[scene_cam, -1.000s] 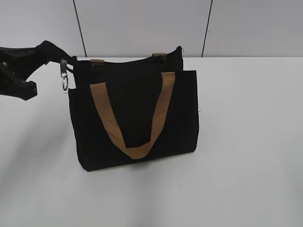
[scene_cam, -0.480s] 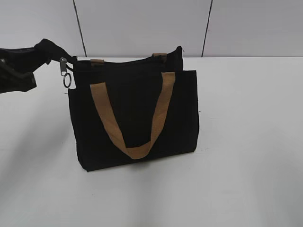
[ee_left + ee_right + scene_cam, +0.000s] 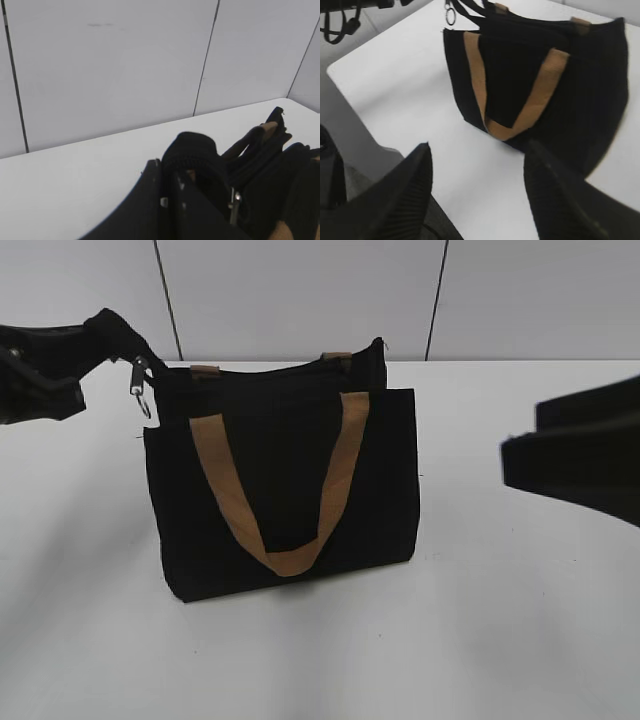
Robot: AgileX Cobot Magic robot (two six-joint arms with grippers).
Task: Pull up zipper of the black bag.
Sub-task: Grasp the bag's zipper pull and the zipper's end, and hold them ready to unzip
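The black bag [image 3: 290,480] stands upright on the white table, tan handles [image 3: 335,475] hanging down its front. The zipper [image 3: 140,390], a silver slider with a ring pull, hangs at the bag's top left corner. My left gripper [image 3: 82,355] is shut on the black fabric end tab [image 3: 115,328] of the zip line and holds it up and to the left. In the left wrist view the tab [image 3: 192,150] sits between the closed jaws of this gripper [image 3: 167,172], with the slider [image 3: 234,202] just beyond. My right gripper [image 3: 522,440] hovers open and empty to the right of the bag; in its wrist view the right gripper [image 3: 477,170] faces the bag [image 3: 545,85] and ring [image 3: 450,17].
The white table [image 3: 520,620] stretches around the bag. A pale panelled wall [image 3: 300,290] stands close behind it. In the right wrist view the table's edge [image 3: 355,107] and cables [image 3: 340,22] show on the left.
My right gripper has come into the exterior view from the right. My left gripper has raised the end tab a little, and the ring pull swung with it.
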